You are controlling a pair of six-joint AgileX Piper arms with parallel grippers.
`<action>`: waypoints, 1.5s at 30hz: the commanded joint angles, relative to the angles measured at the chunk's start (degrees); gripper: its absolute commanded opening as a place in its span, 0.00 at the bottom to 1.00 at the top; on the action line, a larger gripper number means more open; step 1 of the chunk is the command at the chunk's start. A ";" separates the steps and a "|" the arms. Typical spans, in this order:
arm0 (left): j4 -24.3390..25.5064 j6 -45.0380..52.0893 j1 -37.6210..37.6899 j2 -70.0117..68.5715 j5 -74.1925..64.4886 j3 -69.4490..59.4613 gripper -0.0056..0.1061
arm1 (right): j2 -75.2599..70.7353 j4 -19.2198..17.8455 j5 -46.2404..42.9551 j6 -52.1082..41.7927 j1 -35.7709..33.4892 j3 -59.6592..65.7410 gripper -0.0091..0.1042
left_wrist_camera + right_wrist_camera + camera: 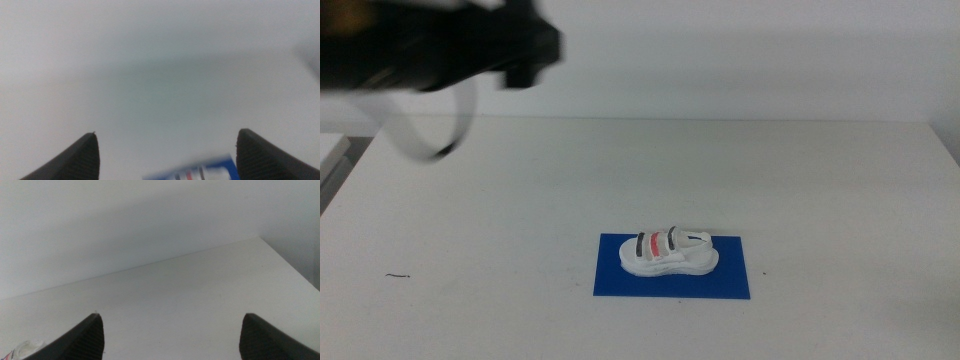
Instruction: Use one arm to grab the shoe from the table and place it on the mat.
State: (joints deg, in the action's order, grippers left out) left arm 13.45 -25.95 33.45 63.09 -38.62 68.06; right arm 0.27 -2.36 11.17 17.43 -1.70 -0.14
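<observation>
The white shoe (668,252) with dark and red straps lies upright on the blue mat (730,282), which sits on the white table (520,190) a little right of the middle. The left arm (430,45) is raised high at the back left, blurred, far from the shoe. Its gripper (167,135) is open and empty; its wrist view shows the mat (222,166) and the shoe (192,175) far below, blurred. The right gripper (170,315) is open and empty, out of the middle view; a bit of the shoe (24,350) shows in its wrist view.
A looped cable (430,135) hangs from the left arm above the table's back left. A small dark mark (398,275) lies on the table at the front left. The table's far corner (259,238) shows in the right wrist view.
</observation>
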 commanded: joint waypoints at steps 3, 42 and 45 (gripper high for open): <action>-3.20 12.70 -7.00 -15.65 24.89 -18.92 0.89 | -0.27 -0.42 -0.49 -0.20 -0.10 0.14 0.78; -16.89 30.03 -27.86 -63.09 33.63 -68.06 0.89 | -0.27 -0.42 -0.49 -0.20 -0.10 0.14 0.78; -16.89 30.14 -27.86 -63.09 33.61 -68.06 0.89 | -0.27 -0.42 -0.49 -0.20 -0.10 0.14 0.78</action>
State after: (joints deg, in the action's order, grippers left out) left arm -3.04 4.27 5.70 0.13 -5.14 -0.02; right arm 0.27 -2.36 11.17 17.43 -1.70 -0.14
